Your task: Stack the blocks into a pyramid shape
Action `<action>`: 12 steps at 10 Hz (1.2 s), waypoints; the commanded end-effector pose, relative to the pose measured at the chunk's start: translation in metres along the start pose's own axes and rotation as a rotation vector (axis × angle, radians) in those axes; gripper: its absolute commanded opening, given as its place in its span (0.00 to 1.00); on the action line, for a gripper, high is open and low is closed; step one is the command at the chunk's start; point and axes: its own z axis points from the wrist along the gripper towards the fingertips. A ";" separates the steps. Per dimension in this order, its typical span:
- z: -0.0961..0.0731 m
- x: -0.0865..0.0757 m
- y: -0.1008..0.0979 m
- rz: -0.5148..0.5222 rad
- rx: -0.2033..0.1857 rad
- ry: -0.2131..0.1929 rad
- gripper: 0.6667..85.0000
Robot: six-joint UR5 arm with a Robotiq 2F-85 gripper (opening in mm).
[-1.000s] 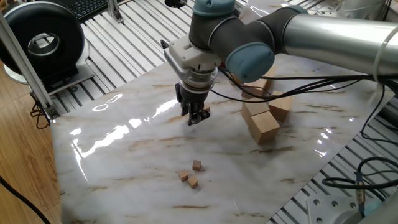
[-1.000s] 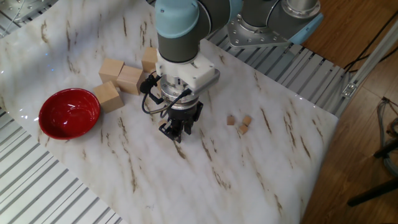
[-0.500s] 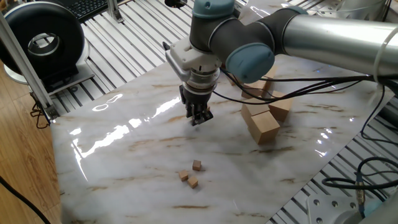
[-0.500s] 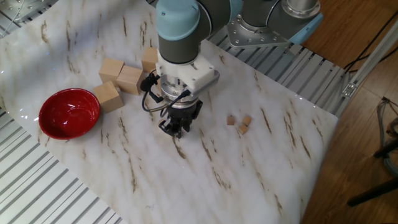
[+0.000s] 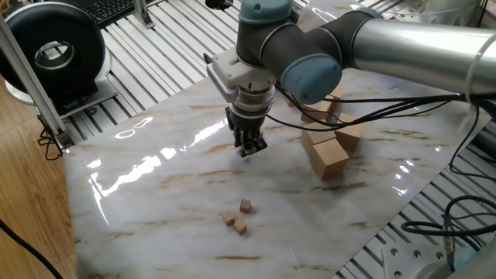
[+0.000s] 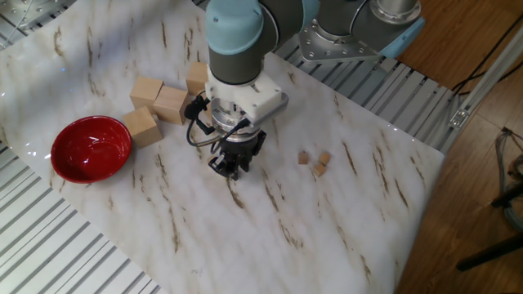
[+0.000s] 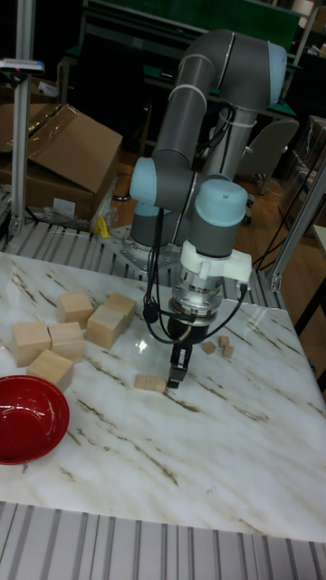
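- Step in hand, as I judge it: setting or straightening the row of three small cubes. The hand (image 7: 174, 377) hangs fingers-down, low over the tabletop (image 6: 327, 237), its tips close to or at the marble.
- Finger state: you cannot tell from these views. The tips look close together, but whether they are shut, or clamped on anything, is hidden by the hand itself.
- In the tall view a row of three small tan cubes (image 7: 150, 383) lies on the marble just beside the fingertips, on the side toward the red bowl (image 7: 27, 420). It reads as three small cubes side by side; the other two views hide it behind the hand.
- The other three cubes (image 5: 239, 216) sit as a loose cluster, well apart from the hand, on the side away from the big blocks (image 6: 163, 102). All three lie flat on the marble, near one another; the bottom tier is the row beside the fingertips.
- So the pyramid is started, by this evidence.
- Next move calls for: leave the row, fetch a cube from the loose cluster, then carry it to the row. Expect small cubes to shift under a slight nudge.
- Surface: glossy veined marble, strong glare patches; slotted metal rails around it.
- Room: a cardboard box (image 7: 56, 154) and a chair behind the arm; a black drum-shaped unit (image 5: 50, 53) off one corner.
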 end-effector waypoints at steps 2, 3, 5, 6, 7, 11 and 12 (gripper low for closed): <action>-0.011 -0.013 0.004 0.034 -0.016 -0.042 0.38; -0.016 -0.016 0.007 0.075 -0.025 -0.051 0.38; -0.025 -0.041 0.014 0.257 -0.061 -0.139 0.37; -0.029 -0.042 0.016 0.356 -0.060 -0.131 0.38; -0.032 -0.042 0.023 0.468 -0.066 -0.113 0.38; -0.027 -0.049 0.035 0.735 -0.103 -0.101 0.38; -0.028 -0.047 0.045 0.787 -0.135 -0.065 0.38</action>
